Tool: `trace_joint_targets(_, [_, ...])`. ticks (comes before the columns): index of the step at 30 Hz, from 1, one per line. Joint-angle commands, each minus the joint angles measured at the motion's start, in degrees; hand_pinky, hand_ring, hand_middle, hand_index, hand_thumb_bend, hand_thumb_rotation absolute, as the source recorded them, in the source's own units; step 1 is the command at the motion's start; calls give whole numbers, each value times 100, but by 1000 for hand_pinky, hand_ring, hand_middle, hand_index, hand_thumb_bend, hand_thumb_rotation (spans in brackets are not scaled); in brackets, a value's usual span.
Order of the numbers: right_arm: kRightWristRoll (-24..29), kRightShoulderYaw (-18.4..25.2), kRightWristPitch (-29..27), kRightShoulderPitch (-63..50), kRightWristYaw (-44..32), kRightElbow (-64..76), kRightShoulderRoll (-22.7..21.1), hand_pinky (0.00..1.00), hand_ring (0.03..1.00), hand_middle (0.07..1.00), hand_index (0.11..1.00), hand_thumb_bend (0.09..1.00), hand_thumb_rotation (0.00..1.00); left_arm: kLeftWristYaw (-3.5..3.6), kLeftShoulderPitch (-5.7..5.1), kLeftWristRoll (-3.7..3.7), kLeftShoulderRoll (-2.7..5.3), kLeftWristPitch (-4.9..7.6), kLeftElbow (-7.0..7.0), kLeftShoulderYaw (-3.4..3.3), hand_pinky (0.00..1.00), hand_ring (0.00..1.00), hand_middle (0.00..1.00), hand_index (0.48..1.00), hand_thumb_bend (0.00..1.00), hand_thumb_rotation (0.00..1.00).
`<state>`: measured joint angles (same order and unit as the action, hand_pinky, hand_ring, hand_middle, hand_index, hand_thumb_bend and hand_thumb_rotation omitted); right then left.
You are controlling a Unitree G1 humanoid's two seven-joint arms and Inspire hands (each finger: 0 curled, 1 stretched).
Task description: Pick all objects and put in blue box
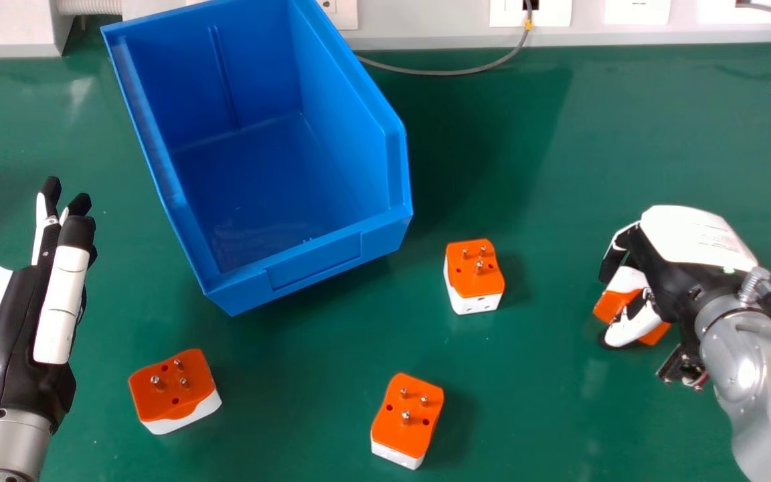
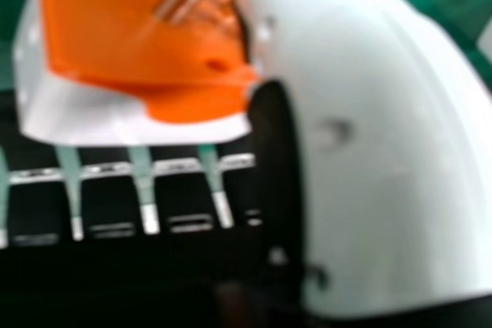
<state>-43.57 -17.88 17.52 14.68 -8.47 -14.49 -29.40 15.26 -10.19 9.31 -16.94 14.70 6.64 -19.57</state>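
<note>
Right, your glossy green table [image 1: 559, 167] meets a pale wall panel [image 1: 425, 17], a grey cable [image 1: 452, 72] curving along its back. The smooth, slant-sided blue box [image 1: 315, 261] sits angled, one chunky orange-and-white adapter [image 1: 469, 271] near it, a second adapter [image 1: 170, 383] and a third adapter [image 1: 407, 418] closer to you, pins up. Your right robot hand [image 1: 690, 241] grips a fourth adapter [image 1: 608, 306]; your left robot hand [image 1: 17, 335] is released, fingers straight.

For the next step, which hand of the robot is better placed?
Probably the right hand: an orange-white adapter sits between its thumb and fingers, while the left hand is empty.
</note>
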Motion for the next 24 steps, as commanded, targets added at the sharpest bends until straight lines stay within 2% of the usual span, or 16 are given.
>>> trace_joint_targets(1, [77,105,-7,-37,130,8,32,375,480,545,523,498,1,-10,73,18,-95,109,-18,-48,1000,1000,1000,1000,818,1000])
trace_joint_targets(9, [32,65,-9,-19,381,52,31,371,472,532,507,498,0,15,77,30,-96,120,-21,-44,1000,1000,1000,1000,814,1000])
trace_joint_targets(13, [40,101,30,-49,370,197,17,359,460,523,507,497,0,20,67,42,-93,84,-55,-42,1000,1000,1000,1000,814,1000])
trace_joint_targets(18, [121,190,141,-72,261,444,15,337,442,519,506,495,0,63,112,64,-114,113,64,-54,1000,1000,1000,1000,817,1000])
trace_joint_targets(24, [267,320,241,-109,221,668,41,325,428,511,511,494,0,77,75,64,-106,92,-19,-59,1000,1000,1000,1000,828,1000])
